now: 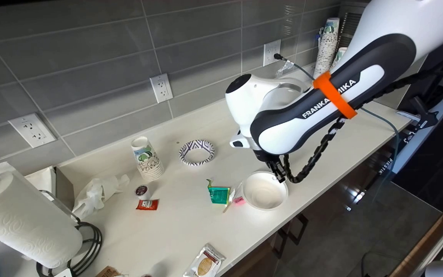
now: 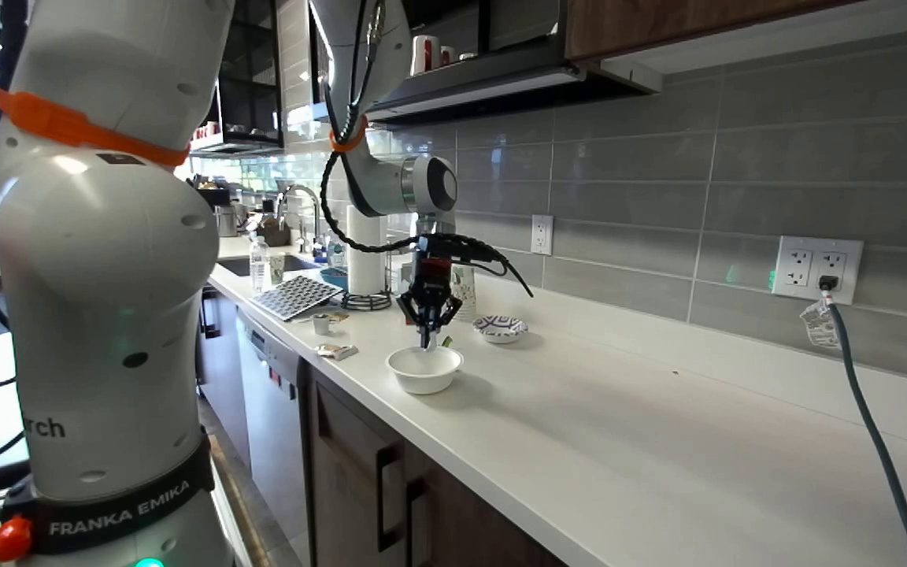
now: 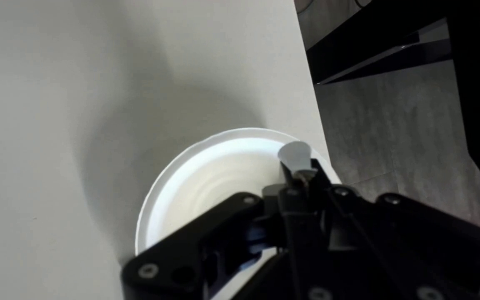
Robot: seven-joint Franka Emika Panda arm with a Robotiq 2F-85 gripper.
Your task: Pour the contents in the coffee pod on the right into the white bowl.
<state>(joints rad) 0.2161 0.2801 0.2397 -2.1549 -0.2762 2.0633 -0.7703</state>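
My claw (image 2: 426, 337) is clamped on the small pale spoon (image 3: 295, 155), which pokes out from its tip; the white bowl (image 2: 424, 379) sits just beneath the claw. I'd judge the spoon light, thin and easily bent, so a gentle pinch near one end suits it, firm enough against slipping as I tip.

white bowl (image 1: 264, 192) — smooth | paper towels (image 1: 29, 219) — embossed, matt | wall tiles (image 1: 90, 65): glossy | counter (image 2: 658, 441): smooth
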